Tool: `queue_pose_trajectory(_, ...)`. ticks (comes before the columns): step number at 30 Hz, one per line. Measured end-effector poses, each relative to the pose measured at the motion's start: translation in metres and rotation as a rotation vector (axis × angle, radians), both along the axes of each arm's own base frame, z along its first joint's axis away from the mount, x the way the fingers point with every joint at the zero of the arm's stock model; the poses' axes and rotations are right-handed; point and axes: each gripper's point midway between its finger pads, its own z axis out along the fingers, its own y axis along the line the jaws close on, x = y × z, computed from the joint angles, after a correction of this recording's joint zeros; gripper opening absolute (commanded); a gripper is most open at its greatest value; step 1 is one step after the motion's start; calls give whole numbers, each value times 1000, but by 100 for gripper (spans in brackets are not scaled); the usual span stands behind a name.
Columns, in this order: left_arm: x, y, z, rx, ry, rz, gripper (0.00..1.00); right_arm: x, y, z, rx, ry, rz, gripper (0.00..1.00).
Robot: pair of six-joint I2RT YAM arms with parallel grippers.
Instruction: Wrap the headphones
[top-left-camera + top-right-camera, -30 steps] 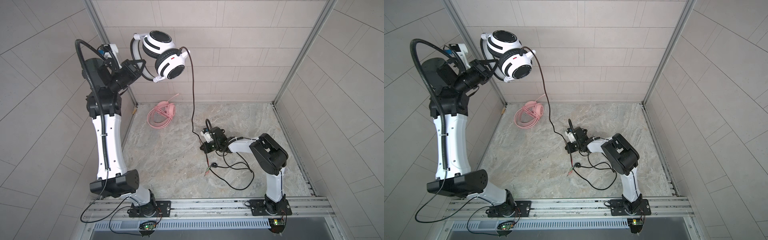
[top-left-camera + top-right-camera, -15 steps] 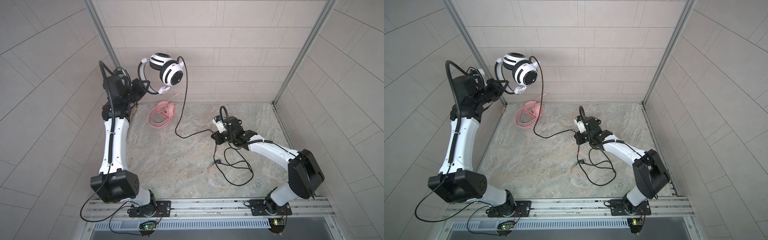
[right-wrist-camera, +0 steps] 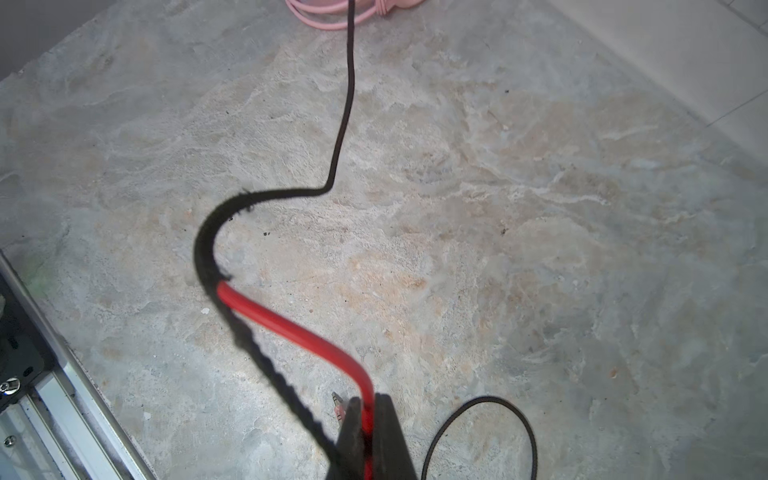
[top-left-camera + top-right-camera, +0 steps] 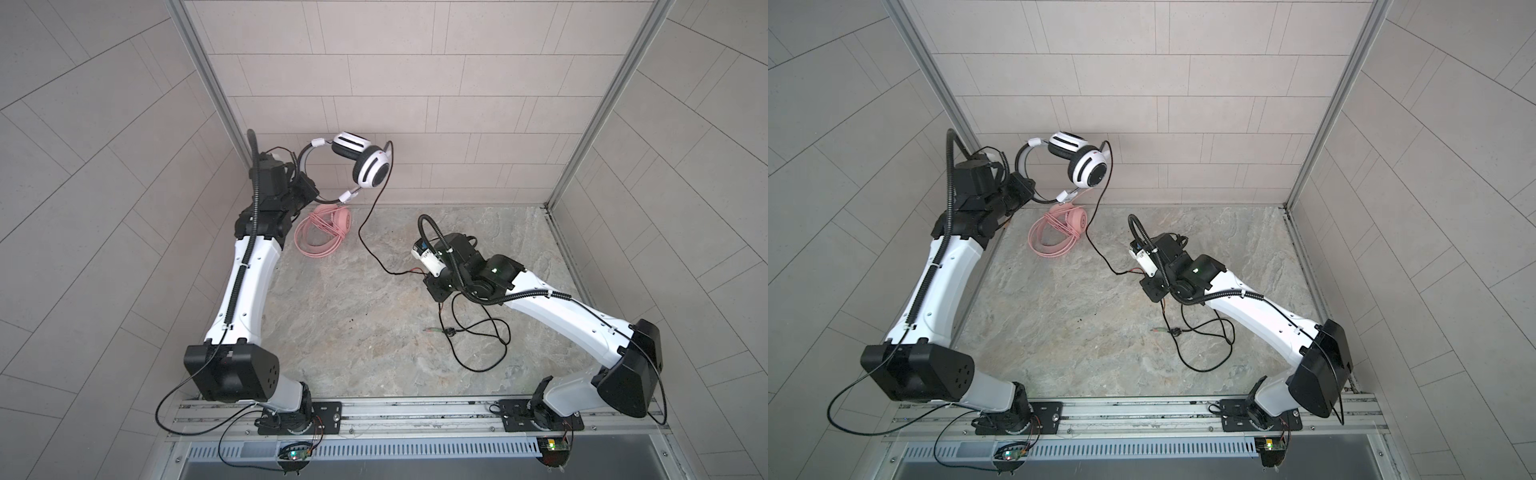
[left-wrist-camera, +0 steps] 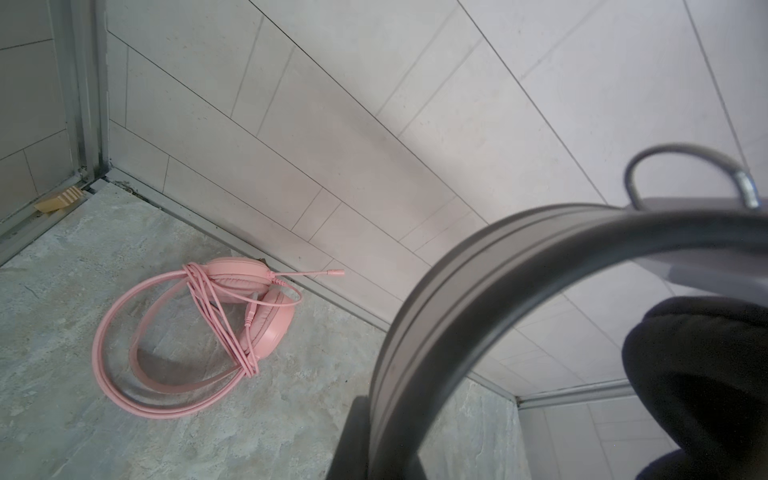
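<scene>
Two hands clamped: left hand (image 4: pixel 309 193) on white-and-black headset (image 4: pixel 370 168) band, aloft rear left, cups pointing right; right hand (image 3: pixel 365 415) pinching black cable (image 3: pixel 350 83) low. Pink headset (image 4: pixel 338 218) flat on worktop (image 4: pixel 332 332), cable-wrapped.

A robotics lab test cell: pale tile-patterned wall panels (image 4: pixel 415 104) box in a stone-look floor (image 4: pixel 353 332) on three sides, framed by aluminium posts (image 4: pixel 202 70), with an aluminium mounting rail (image 4: pixel 415 411) and lit circuit boards (image 4: pixel 296 455) along the near edge.
</scene>
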Motion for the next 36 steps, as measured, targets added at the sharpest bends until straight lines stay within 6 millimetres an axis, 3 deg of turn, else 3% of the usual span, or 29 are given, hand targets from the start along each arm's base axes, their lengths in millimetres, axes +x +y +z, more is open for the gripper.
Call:
queue_pose_trajectory(6,-17,-51,-18,245,61,-133,0,5,-6,45,-8,-91,1,0)
queue_pose_trajectory(15,-38,-77,-67,480,192,-261,0,2,-13,114,54,-222,11,0)
queue_pose_trajectory(21,-50,-106,-95,485,241,-417,0,2,-14,128,62,-244,15,0)
queue_pose_trajectory(29,-61,-144,-115,445,270,-585,0,4,-10,148,97,-273,20,0)
queue_pose_trajectory(36,-86,-185,-146,459,335,-772,0,20,-16,152,76,-299,-36,0)
